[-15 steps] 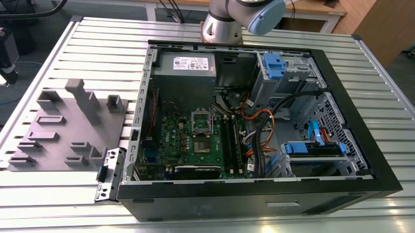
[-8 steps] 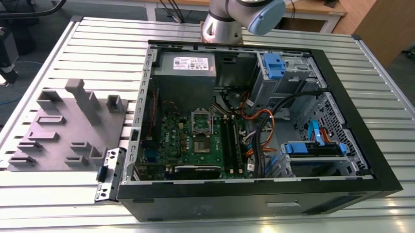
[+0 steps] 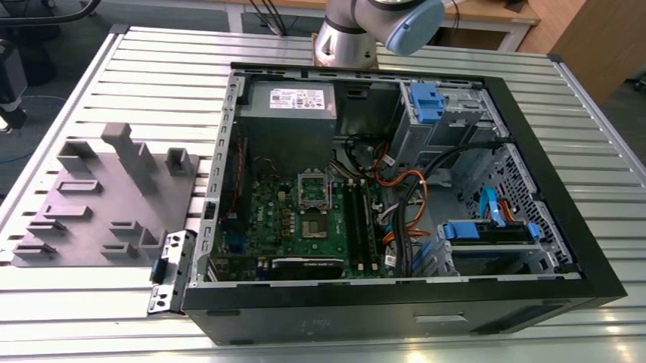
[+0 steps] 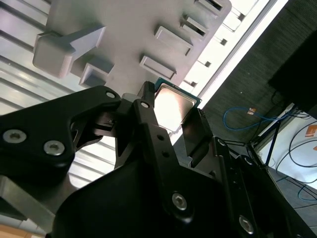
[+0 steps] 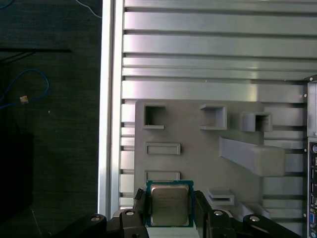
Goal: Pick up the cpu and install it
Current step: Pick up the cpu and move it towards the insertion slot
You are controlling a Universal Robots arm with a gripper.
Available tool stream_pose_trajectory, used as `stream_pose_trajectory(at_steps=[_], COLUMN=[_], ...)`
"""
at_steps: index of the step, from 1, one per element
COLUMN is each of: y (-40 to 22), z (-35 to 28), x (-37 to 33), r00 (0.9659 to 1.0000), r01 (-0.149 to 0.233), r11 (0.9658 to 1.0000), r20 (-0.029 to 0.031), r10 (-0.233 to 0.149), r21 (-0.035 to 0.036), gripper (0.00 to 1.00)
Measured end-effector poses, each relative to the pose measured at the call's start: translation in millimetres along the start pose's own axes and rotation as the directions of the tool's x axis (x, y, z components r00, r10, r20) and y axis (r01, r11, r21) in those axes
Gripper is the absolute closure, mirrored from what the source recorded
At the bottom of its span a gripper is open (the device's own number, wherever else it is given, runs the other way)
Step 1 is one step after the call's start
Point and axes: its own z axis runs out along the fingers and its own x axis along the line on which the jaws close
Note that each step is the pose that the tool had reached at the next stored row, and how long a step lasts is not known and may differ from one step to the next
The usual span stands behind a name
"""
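The cpu (image 5: pixel 170 202), a small square chip with a pale metal top and a green rim, sits between the black fingers (image 5: pixel 140 204) of my gripper (image 5: pixel 170 210), which is shut on its two opposite edges. The second wrist view shows the same cpu (image 4: pixel 173 105) clamped in the gripper (image 4: pixel 174 115). Below it lies the grey moulded tray (image 5: pixel 198 153), near one of its edges. In the exterior view the tray (image 3: pixel 101 204) rests on the table at that view's left. The shiny socket frame (image 3: pixel 315 187) stands on the green motherboard inside the open computer case (image 3: pixel 404 295).
The case holds a grey box with a white label (image 3: pixel 293 102), bundled cables (image 3: pixel 404 204) and blue drive brackets (image 3: pixel 489 231). A loose metal bracket (image 3: pixel 169 271) leans by the case. The slatted table (image 5: pixel 213 49) ends close to the tray, with dark floor (image 5: pixel 49 124) beyond.
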Motion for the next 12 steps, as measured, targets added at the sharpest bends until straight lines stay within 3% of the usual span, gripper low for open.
stream_pose_trajectory(at_steps=[12], y=[0.1], z=[-3.4], x=[0.0], r00=[1.0000], r01=[0.000], r11=[1.0000], r20=[0.0000], r10=[0.000], r21=[0.0000], gripper=[0.53])
